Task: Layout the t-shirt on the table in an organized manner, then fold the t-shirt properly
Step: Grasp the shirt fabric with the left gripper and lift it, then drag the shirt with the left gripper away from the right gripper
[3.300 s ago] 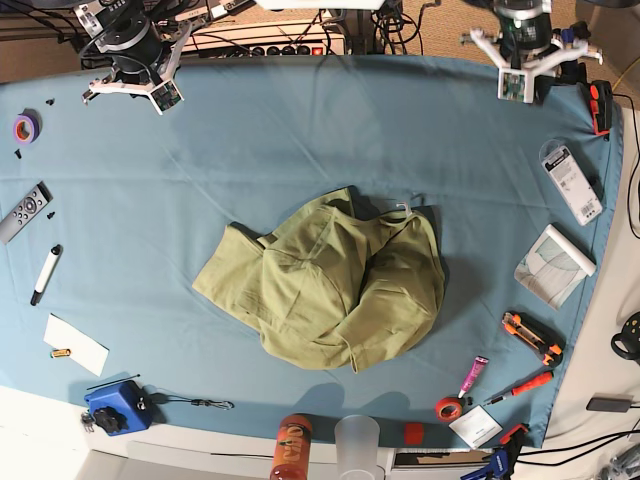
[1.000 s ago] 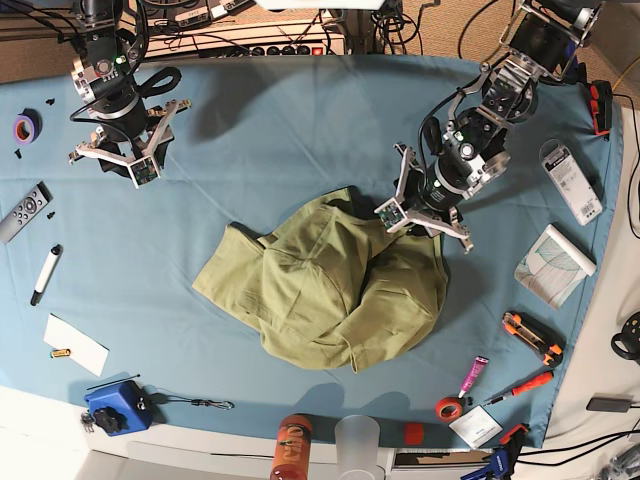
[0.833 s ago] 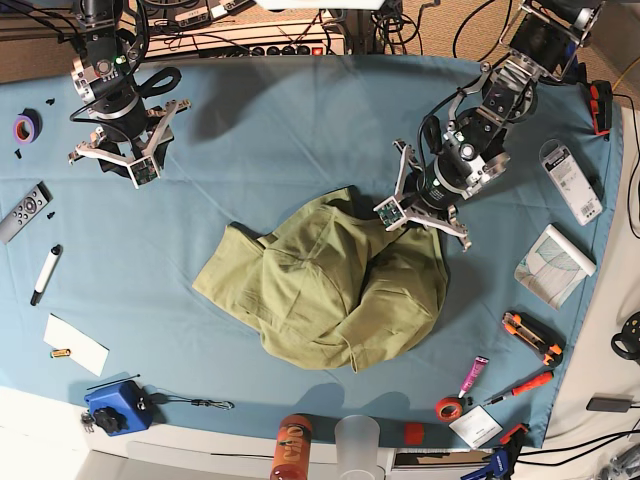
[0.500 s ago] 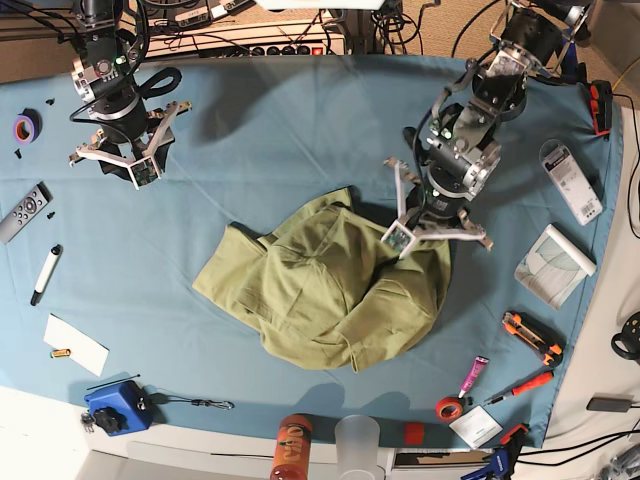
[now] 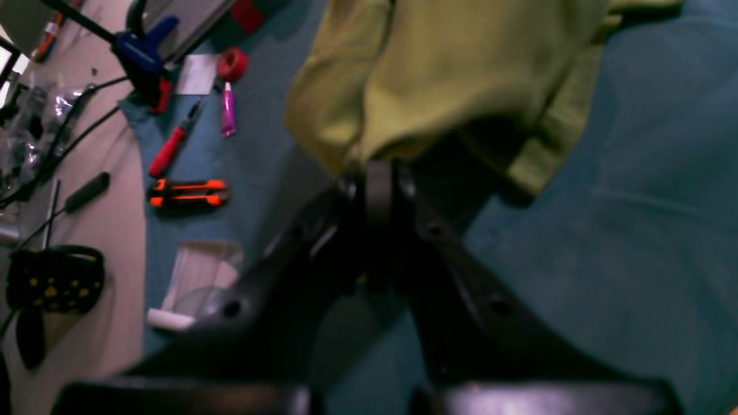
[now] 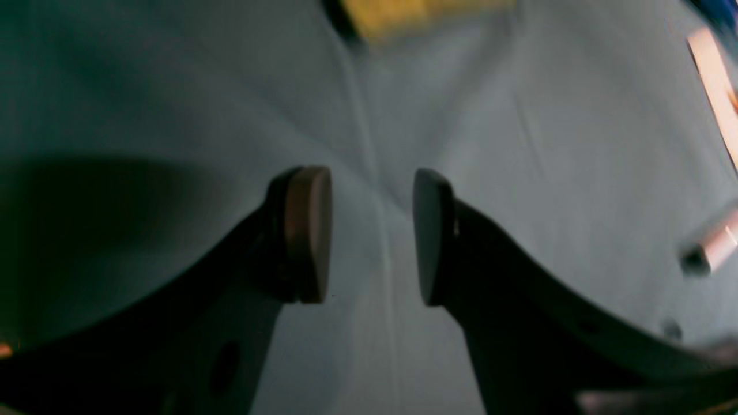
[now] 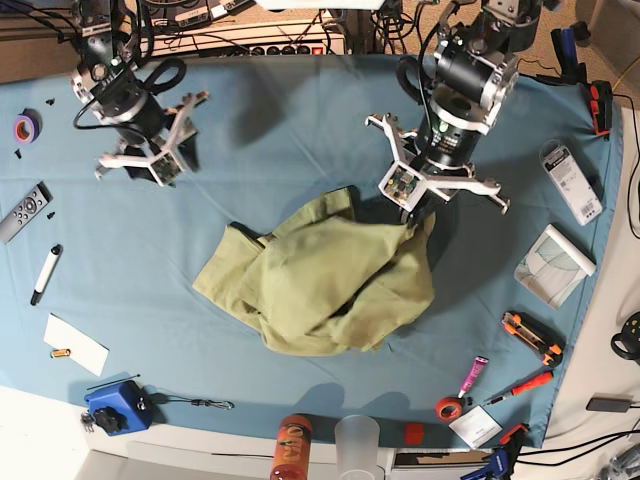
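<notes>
On the table (image 7: 300,110), crumpled t-shirt (image 7: 330,285) lies pinched.

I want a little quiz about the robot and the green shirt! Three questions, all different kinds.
1. True or false: the left gripper is shut on the crumpled olive-green cotton t-shirt.
2. What does the open right gripper have below it: (a) t-shirt, (b) bare light teal-blue table cloth, (c) marker?
3. Fill in: the t-shirt lies ____, not flat.

Key: 1 true; 2 b; 3 bunched.
</notes>
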Available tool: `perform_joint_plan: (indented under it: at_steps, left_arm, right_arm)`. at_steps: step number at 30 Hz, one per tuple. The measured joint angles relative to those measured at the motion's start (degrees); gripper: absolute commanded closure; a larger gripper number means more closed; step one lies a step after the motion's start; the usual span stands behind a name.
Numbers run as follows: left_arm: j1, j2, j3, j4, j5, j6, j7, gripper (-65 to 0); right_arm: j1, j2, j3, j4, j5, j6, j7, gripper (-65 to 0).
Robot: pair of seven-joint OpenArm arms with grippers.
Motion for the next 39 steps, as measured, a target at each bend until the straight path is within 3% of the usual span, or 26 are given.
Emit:
perform_joint_plan:
  at_steps: [7,12,19,27,31,36,39]
  left_arm:
    - [0.0,0.0,0.0,0.0,0.2,-0.4,-0.5,0.0]
    - [0.5,0.1,-1.6,0.0,0.0,-0.4,-1.0,0.0]
    - [0.5,0.2,-11.5,0.0,-3.4,-0.4,-2.0,0.0]
    - [0.7,0.2,-14.1,0.0,-4.9,-0.4,-2.0,0.0]
    - [0.7,0.2,-15.3,0.0,-2.2,-0.7,-3.5,0.0]
    - [-1.4,0.2,-21.7,-7.0,-5.9,-0.6,-6.7,0.0]
    - [-3.8,0.3,-24.0,-13.2,-9.1,-4.5,-6.5,0.0]
  right_arm:
    - [9.0,-6.3,-0.2,0.0,1.0,5.1,1.0,-23.6]
    - [13.0,-6.5,-4.5,-1.8,1.0,4.9,1.0,-23.6]
    - [21.9,-6.7,-12.7,-17.5,0.7,3.8,1.1,-23.6]
    - [32.9,-14.5,-15.4,-30.2,0.9,4.4,1.9,-23.6]
    - [37.3,-17.1,-16.9,-35.2,0.6,4.0,1.8,-23.6]
    - [40.0,-18.1,-16.4,-35.3,1.0,4.3,0.2,-23.6]
    - [40.8,-18.1,-13.9,-35.2,1.0,3.5,-2.7,-23.6]
